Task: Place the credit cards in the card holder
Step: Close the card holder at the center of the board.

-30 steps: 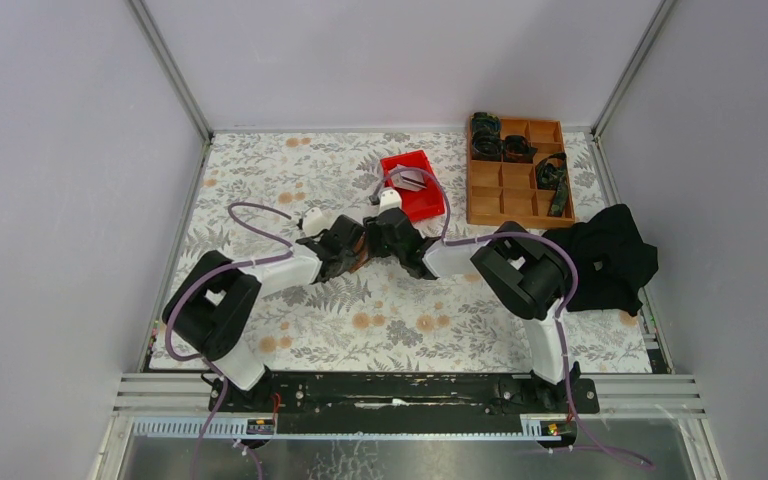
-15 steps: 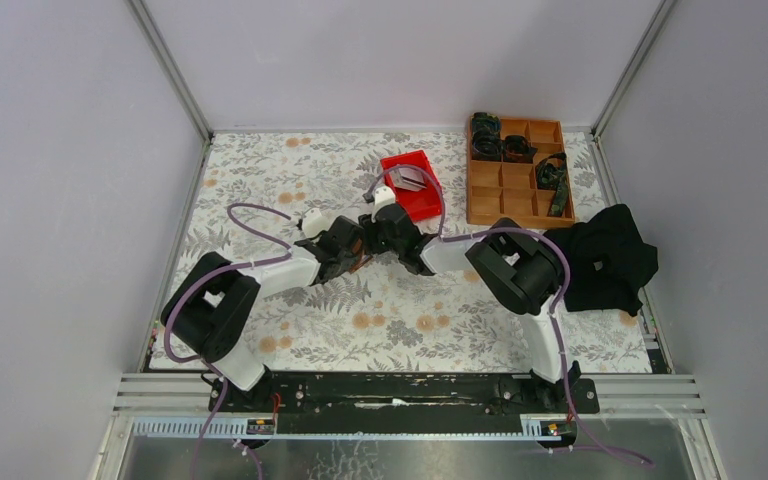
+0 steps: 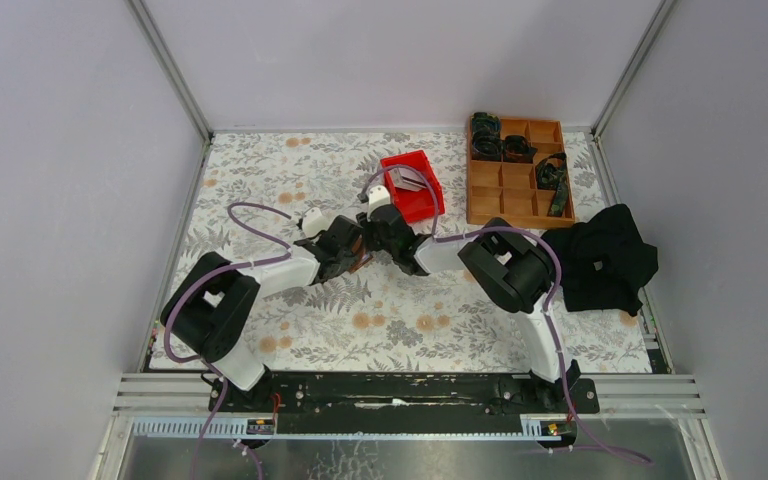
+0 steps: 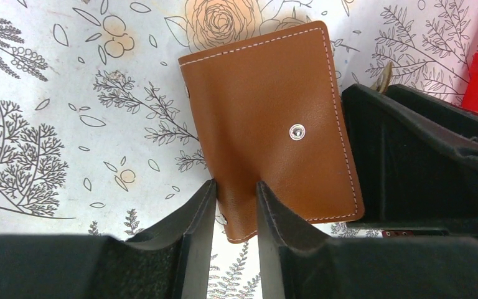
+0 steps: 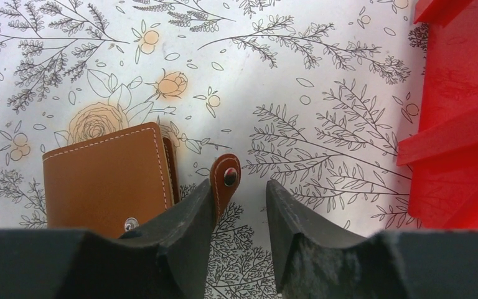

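The card holder point(image 4: 267, 124) is a brown leather wallet lying shut on the floral table, its snap tab point(image 5: 226, 177) sticking out to one side. My left gripper point(image 4: 235, 187) is shut on the wallet's near edge, one finger on each side of the leather. My right gripper point(image 5: 239, 187) stands open around the tab, which rests against its left finger with a gap to the right one. In the top view both grippers point(image 3: 355, 250) point(image 3: 372, 232) meet over the wallet point(image 3: 362, 260). Grey credit cards point(image 3: 410, 178) lie in the red bin point(image 3: 422, 200).
The red bin point(image 5: 460, 112) is close to the right of my right gripper. An orange-brown compartment tray point(image 3: 515, 205) holding black items stands at the back right. A black cloth point(image 3: 605, 258) lies at the right edge. Metal rails border the table.
My right gripper's jaws have narrowed and its arm has edged left and toward the back. The left gripper keeps its hold on the wallet.
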Motion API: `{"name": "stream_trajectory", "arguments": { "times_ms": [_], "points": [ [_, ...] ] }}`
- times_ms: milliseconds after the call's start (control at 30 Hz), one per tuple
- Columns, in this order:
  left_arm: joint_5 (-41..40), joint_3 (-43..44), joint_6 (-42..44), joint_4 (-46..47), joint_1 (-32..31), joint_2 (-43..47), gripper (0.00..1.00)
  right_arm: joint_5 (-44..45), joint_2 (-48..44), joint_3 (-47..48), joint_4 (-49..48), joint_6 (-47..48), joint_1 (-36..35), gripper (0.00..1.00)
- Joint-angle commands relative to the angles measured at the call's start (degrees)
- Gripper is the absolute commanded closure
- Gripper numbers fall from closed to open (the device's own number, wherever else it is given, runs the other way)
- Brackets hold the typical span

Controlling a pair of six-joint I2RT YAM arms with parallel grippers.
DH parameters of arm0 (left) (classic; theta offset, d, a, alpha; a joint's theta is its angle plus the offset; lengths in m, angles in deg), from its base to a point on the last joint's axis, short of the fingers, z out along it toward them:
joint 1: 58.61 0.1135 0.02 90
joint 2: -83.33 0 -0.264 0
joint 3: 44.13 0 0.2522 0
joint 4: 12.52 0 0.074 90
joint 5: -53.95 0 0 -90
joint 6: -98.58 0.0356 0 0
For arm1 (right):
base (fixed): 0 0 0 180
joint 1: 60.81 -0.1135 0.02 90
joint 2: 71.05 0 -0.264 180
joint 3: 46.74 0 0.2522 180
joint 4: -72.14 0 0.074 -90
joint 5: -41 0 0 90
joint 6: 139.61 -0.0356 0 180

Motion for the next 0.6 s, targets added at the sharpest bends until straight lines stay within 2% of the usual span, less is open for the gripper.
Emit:
{"name": "stream_trajectory", "arguments": {
  "times_ms": [0,167,433,567],
  "points": [
    [9.1,-3.5,1.9,-7.4,-0.9,-3.9,0.66,1.0,0.7,3.3,2.7,-1.3,-0.5,0.62],
    [9.3,-3.6,1.5,-7.7,-0.9,-3.3,0.66,-2.3,-0.6,3.6,3.6,-2.4,-0.5,0.81],
    [9.2,-5.0,0.1,-7.7,-1.4,-1.8,0.66,-4.9,-4.3,1.0,3.3,-3.6,-0.5,0.84],
    [9.5,-4.8,0.3,-7.6,-1.9,-1.3,0.61,-5.2,-6.1,-0.7,4.1,-3.3,-0.5,0.92]
  ]
}}
